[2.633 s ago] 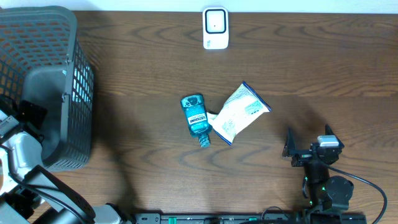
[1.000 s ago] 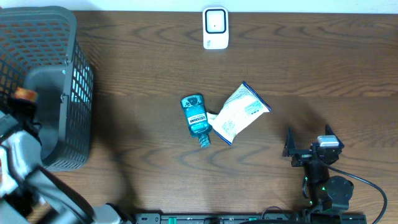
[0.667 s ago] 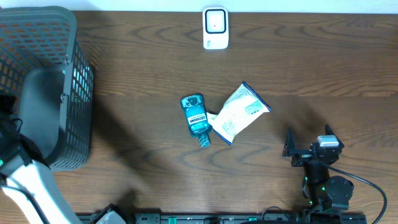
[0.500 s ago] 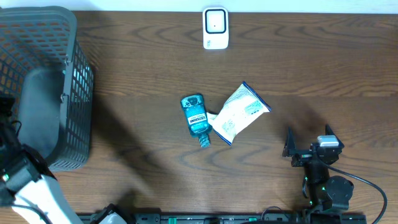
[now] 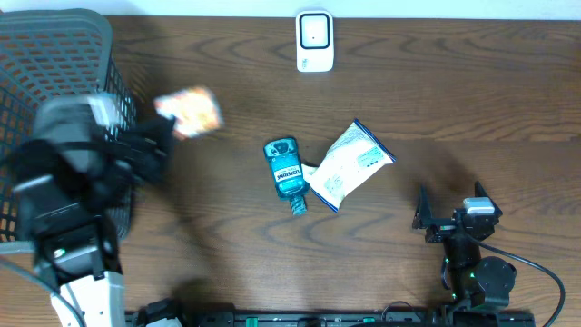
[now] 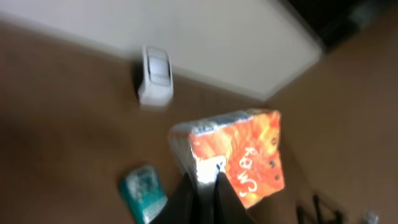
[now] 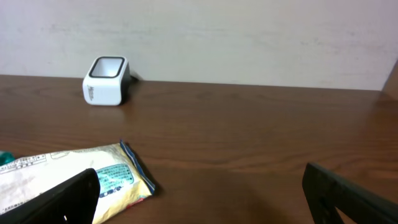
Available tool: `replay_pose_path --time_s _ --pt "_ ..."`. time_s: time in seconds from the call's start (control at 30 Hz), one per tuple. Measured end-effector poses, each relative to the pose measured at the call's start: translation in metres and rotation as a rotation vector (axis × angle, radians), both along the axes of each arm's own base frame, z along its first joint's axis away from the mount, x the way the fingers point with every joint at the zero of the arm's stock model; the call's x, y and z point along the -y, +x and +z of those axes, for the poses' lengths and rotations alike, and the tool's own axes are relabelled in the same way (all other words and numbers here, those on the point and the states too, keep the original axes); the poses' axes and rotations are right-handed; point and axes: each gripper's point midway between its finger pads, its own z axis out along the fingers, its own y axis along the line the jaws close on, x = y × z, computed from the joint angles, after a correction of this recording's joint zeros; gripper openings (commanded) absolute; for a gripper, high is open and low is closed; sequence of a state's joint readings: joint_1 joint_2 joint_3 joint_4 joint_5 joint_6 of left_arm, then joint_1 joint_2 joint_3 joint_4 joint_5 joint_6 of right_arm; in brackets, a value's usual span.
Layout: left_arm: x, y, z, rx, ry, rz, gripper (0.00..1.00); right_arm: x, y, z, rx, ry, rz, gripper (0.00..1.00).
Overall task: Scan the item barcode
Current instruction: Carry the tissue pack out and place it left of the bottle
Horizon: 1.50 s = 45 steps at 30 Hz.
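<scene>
Dark wood table (image 5: 472,100) fills the overhead view, with a grey mesh basket (image 5: 54,54) at its left edge. Just right of the basket, the left gripper (image 6: 203,186), blurred from above, has its fingers clamped on the lower edge of an orange packet (image 6: 245,155). A white scanner (image 5: 315,41) stands at the far edge, well apart from it. A teal bottle (image 5: 286,171) and white pouch (image 5: 349,163) lie touching at centre. At lower right, the right gripper (image 5: 451,207) has its fingers spread wide, empty.
</scene>
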State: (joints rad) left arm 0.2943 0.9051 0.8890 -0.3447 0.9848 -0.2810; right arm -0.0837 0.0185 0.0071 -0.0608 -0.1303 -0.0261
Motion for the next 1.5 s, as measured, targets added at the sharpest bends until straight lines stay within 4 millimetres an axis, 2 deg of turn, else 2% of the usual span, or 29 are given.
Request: replay_pose_path --time_s 0.1,0.17,0.3,0.37,0.47,0.57,0.67,0.83,0.93,1.07,1.1,1.13,1.2,1.23,1.27,1.4,1.5 --pt "0.030 -0.010 -0.050 -0.140 0.090 -0.074 0.07 0.000 0.000 0.000 0.000 0.000 0.000 0.99" --pt "0.046 -0.013 -0.075 -0.185 0.159 -0.117 0.07 0.000 0.000 0.000 0.000 0.000 0.000 0.99" --pt "0.069 -0.015 -0.129 -0.290 0.295 -0.141 0.07 0.000 0.000 0.000 0.000 0.000 0.001 0.99" --pt "0.070 -0.011 -0.158 -0.379 0.348 -0.086 0.07 0.000 0.000 0.000 0.000 0.000 0.001 0.99" --pt "0.060 -0.007 -0.199 -0.556 0.386 0.077 0.07 0.000 0.000 0.000 0.000 0.000 0.001 0.99" --pt "0.051 -0.001 -0.229 -0.682 0.379 0.250 0.07 0.000 0.000 0.000 0.000 0.000 0.001 0.99" --pt "0.060 0.016 -0.243 -0.684 0.340 0.325 0.07 0.000 0.000 0.000 0.000 0.000 0.001 0.99" --pt "0.097 0.032 -0.254 -0.626 0.306 0.312 0.07 0.000 0.000 0.000 -0.001 0.000 0.001 0.99" --pt "0.121 0.029 -0.263 -0.619 0.303 0.269 0.07 0.000 0.000 0.000 -0.001 0.000 0.001 0.99" --pt "0.138 0.016 -0.284 -0.660 0.338 0.229 0.08 0.000 0.000 0.000 0.000 0.000 0.001 0.99" --pt "0.140 0.014 -0.287 -0.664 0.343 0.223 0.17 0.000 0.000 0.000 -0.001 0.000 0.001 0.99" --pt "0.142 0.013 -0.288 -0.664 0.346 0.218 0.42 0.000 0.000 0.000 0.000 0.000 0.001 0.99" --pt "0.145 0.013 -0.287 -0.660 0.342 0.212 0.77 0.000 0.000 0.000 0.000 0.000 0.001 0.99" --pt "0.146 0.012 -0.287 -0.658 0.343 0.209 0.91 0.000 0.000 0.000 0.000 0.000 0.001 0.99" --pt "0.147 0.012 -0.287 -0.657 0.345 0.205 0.98 0.000 0.000 0.000 0.000 0.000 0.001 0.99" --pt "0.148 0.012 -0.281 -0.635 0.358 0.186 0.98 0.000 0.000 0.000 -0.001 0.000 0.001 0.99" --pt "0.152 0.018 -0.252 -0.559 0.360 0.151 0.98 0.000 0.000 0.000 -0.001 0.000 0.001 0.99"
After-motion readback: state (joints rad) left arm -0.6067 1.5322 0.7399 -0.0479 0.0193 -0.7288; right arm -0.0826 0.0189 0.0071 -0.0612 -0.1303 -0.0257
